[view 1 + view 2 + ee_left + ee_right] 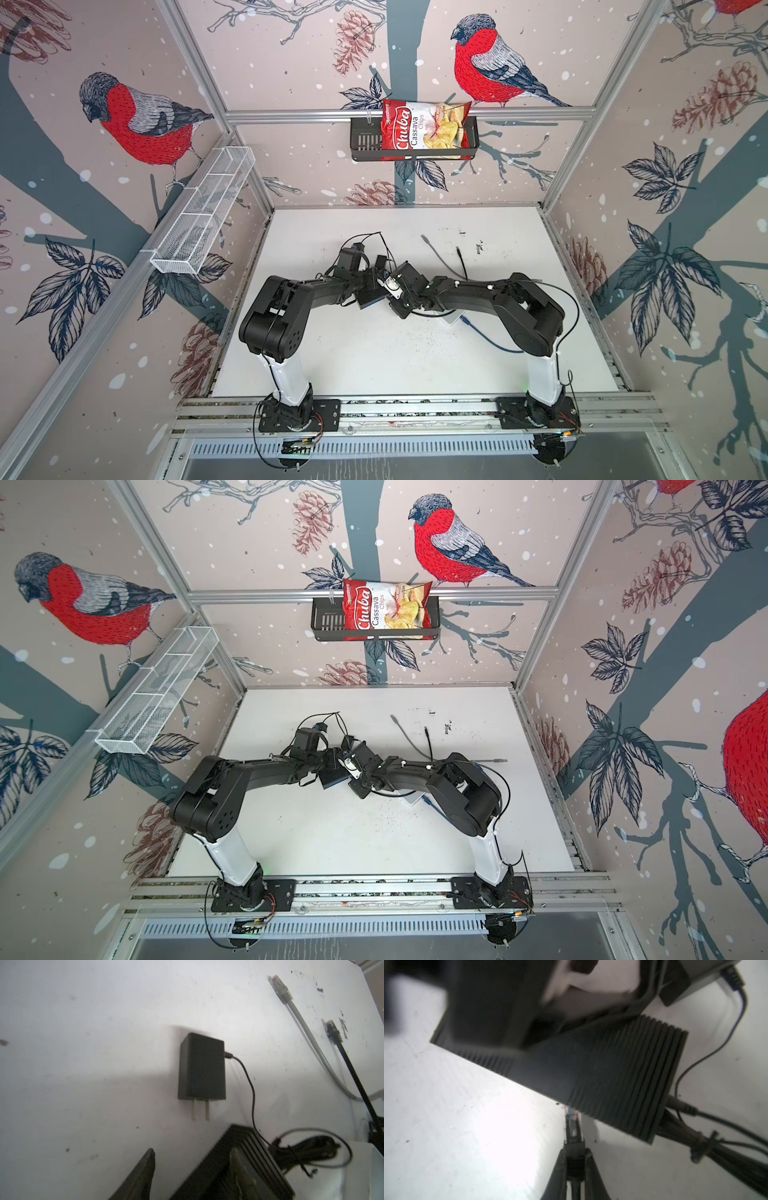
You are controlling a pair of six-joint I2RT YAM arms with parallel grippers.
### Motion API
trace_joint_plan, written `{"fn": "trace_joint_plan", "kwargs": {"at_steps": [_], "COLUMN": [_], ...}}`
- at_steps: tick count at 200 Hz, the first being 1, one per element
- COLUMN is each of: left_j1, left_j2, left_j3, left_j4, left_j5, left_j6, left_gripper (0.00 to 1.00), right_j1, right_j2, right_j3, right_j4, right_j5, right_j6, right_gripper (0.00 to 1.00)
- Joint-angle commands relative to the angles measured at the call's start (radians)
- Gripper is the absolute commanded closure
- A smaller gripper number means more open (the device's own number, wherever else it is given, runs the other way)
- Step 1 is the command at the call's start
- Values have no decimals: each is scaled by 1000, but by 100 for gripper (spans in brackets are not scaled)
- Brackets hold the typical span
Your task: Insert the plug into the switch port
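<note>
The switch (602,1076) is a black ribbed box lying on the white table; in both top views it sits under the two wrists (368,298) (332,777). My right gripper (574,1151) is shut on the plug (572,1126), a clear-tipped network connector with a black boot. The plug's tip meets the switch's lower edge; the port itself is hidden. My left gripper (192,1167) stands open: one finger (241,1165) lies over the switch's ribbed top (259,1147), the other finger (145,1172) stands clear of its side.
A black power adapter (201,1068) with two prongs lies beyond the switch, its thin cord running to it. A grey cable (436,251) and a black cable (461,262) lie farther back. A white box (453,319) and a blue cable (486,336) sit under the right arm.
</note>
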Motion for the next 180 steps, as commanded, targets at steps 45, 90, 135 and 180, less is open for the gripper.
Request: {"fn": "trace_joint_plan", "kwargs": {"at_steps": [45, 90, 135, 180], "left_j1": [-2, 2, 7, 5], "left_j2": [-2, 20, 28, 56], "left_j3": [24, 56, 74, 43], "left_j4": [-211, -190, -175, -148], "left_j5": [15, 19, 60, 105], "left_j6": [43, 20, 22, 26], "left_gripper": [49, 58, 66, 69], "right_j1": [3, 5, 5, 4], "right_j2": [-5, 3, 10, 25], "right_j3": [-18, -14, -9, 10], "right_j4": [46, 52, 57, 71], "right_j5": [68, 61, 62, 61], "right_j6": [5, -6, -11, -9], "right_gripper": [97, 97, 97, 97]}}
